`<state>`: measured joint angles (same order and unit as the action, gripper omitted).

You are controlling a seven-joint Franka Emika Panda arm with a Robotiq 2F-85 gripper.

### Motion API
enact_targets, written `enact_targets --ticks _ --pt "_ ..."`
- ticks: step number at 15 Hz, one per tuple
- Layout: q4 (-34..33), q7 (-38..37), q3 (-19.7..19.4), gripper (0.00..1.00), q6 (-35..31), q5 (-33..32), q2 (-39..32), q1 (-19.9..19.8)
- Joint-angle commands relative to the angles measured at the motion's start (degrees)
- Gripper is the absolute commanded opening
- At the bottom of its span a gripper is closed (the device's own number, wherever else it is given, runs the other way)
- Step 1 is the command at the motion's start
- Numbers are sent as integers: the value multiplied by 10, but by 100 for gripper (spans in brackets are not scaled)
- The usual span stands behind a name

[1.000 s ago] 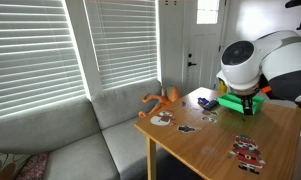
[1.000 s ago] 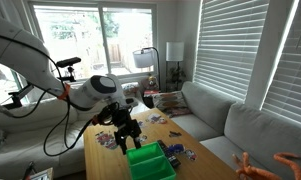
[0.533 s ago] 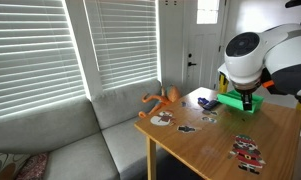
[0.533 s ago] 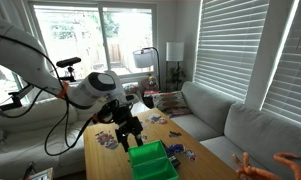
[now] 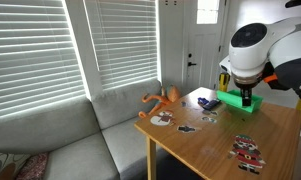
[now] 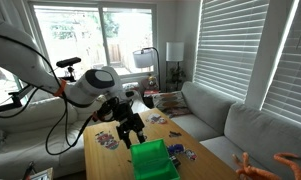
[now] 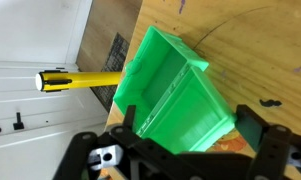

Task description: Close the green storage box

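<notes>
The green storage box (image 7: 170, 90) sits on the wooden table (image 5: 205, 140). It fills the wrist view, with its lid part raised and tilted. It also shows in both exterior views (image 5: 233, 101) (image 6: 150, 160). My gripper (image 7: 195, 125) is open. Its two black fingers straddle the near end of the box, one on each side. In both exterior views the gripper (image 5: 245, 98) (image 6: 133, 132) hangs just above the box. Whether a finger touches the green plastic cannot be told.
An orange toy (image 5: 162, 98) lies near the table's corner. Flat picture cards (image 5: 247, 150) (image 5: 160, 119) and a small blue object (image 5: 206, 101) lie on the table. A yellow post (image 7: 75, 80) shows beside the box. A grey sofa (image 5: 70, 140) stands next to the table.
The arm has risen a little over the box, and the gripper now sits higher above the green lid. The box itself has shifted slightly.
</notes>
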<state>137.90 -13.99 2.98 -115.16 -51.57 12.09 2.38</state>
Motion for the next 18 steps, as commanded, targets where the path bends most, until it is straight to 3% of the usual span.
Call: enact_targets --ticks 1,18 --pt "21 12 -11 100 -35 -8 28 -7" --pt "65 19 -41 100 -120 -2 98 -33"
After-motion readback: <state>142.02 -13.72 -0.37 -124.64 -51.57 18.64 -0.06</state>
